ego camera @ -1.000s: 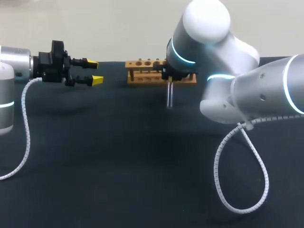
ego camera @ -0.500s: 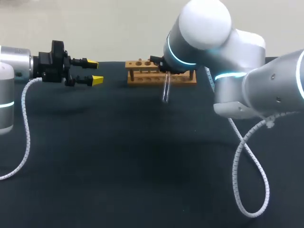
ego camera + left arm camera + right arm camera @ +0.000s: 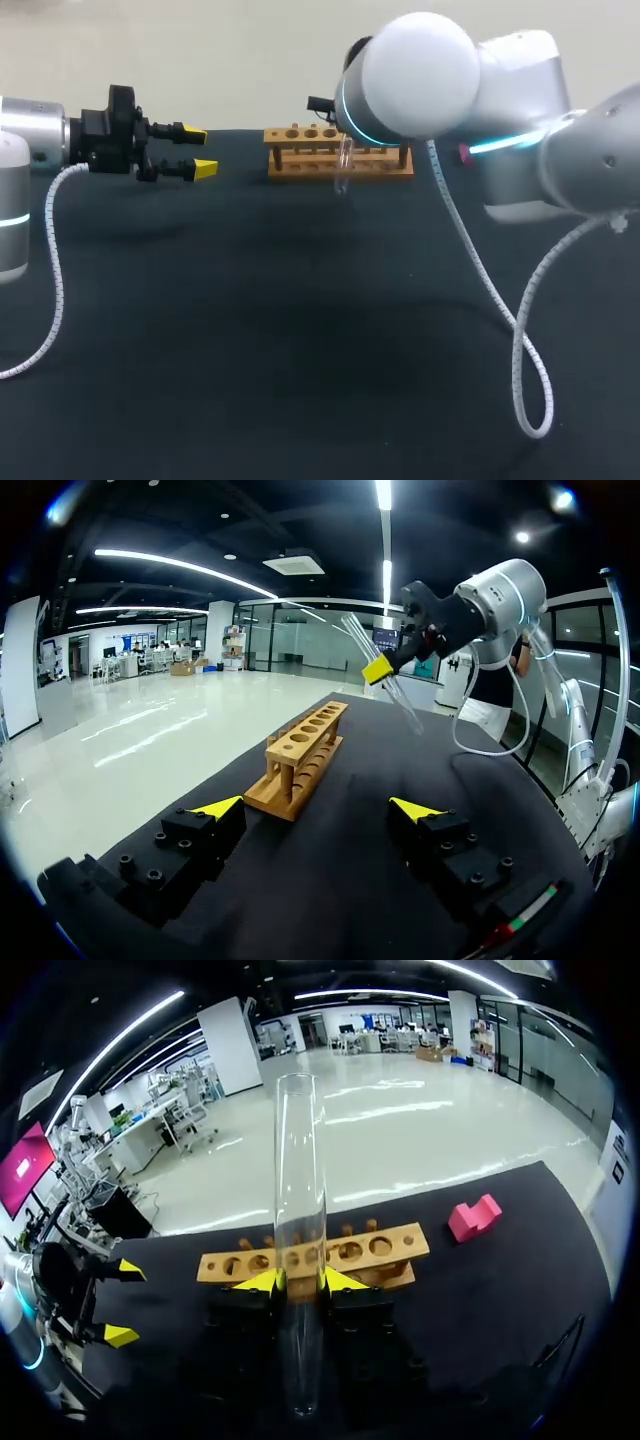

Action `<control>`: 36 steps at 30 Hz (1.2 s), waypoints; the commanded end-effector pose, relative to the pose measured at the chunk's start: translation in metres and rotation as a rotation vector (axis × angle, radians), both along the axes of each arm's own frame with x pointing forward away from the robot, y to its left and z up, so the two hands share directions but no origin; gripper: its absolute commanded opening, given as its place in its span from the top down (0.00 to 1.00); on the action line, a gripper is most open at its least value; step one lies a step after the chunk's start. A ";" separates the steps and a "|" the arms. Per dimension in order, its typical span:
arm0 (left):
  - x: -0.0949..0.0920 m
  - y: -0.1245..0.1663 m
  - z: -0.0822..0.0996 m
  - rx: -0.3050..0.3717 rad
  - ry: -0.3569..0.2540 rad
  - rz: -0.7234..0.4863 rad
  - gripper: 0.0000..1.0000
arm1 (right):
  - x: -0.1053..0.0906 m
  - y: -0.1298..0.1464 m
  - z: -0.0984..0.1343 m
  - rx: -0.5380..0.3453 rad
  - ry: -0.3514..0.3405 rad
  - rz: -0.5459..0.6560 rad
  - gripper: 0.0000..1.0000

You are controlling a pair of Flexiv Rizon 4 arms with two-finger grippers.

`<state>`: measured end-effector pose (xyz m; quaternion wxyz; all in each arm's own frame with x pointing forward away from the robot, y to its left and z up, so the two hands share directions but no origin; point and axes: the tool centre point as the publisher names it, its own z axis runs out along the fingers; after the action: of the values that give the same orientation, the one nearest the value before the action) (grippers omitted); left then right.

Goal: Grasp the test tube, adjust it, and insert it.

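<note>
- I am pinching the test tube (image 3: 300,1190) between the two yellow tips of my right claw (image 3: 300,1280). They are pressing on it from both sides, part way along its length.
- The tube is hanging in the air above the desk (image 3: 250,330), tilted a little. It is just in front of the wooden rack (image 3: 300,150) and not yet in any of its holes.
- My left claw (image 3: 315,808) is hovering off beyond the rack's left end, well apart from the tube, with its fingers spread and nothing between them.
- I am judging the tube to be light, stiff and fragile thin glass (smooth too, so probably slippery against hard tips). Too firm a squeeze could crack it, and too slack a one could let it slide or swing.
- The best hold, as I am reading it, is on the straight wall towards the open end. That is leaving the rounded end free and enough length below the tips to go into a hole.
- A pink block (image 3: 474,1217) is lying on the desk near one end of the rack, away from the tube.
</note>
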<state>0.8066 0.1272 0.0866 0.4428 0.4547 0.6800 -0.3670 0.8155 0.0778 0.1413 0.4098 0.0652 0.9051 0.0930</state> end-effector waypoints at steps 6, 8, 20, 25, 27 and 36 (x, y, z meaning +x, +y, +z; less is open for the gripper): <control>0.000 0.001 -0.001 -0.003 -0.004 0.000 0.00 | 0.002 -0.007 0.015 -0.034 -0.463 -0.105 1.00; 0.000 0.001 -0.001 -0.003 -0.004 0.000 0.00 | 0.003 -0.008 0.019 -0.037 -0.512 -0.115 1.00; 0.000 0.001 -0.001 -0.003 -0.004 0.000 0.00 | 0.018 -0.013 0.034 -0.130 -0.743 -0.157 1.00; 0.000 0.001 -0.001 -0.003 -0.004 0.000 0.00 | 0.028 -0.016 0.041 -0.124 -0.774 -0.159 1.00; 0.000 0.001 -0.001 -0.003 -0.004 0.000 0.00 | 0.032 -0.017 0.044 -0.121 -0.783 -0.158 1.00; 0.000 0.001 -0.001 -0.003 -0.004 0.000 0.00 | 0.048 -0.021 0.055 -0.140 -0.806 -0.115 1.00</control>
<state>0.8066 0.1272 0.0866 0.4428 0.4547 0.6800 -0.3670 0.8575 0.0592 0.1990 0.7296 0.0512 0.6816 0.0222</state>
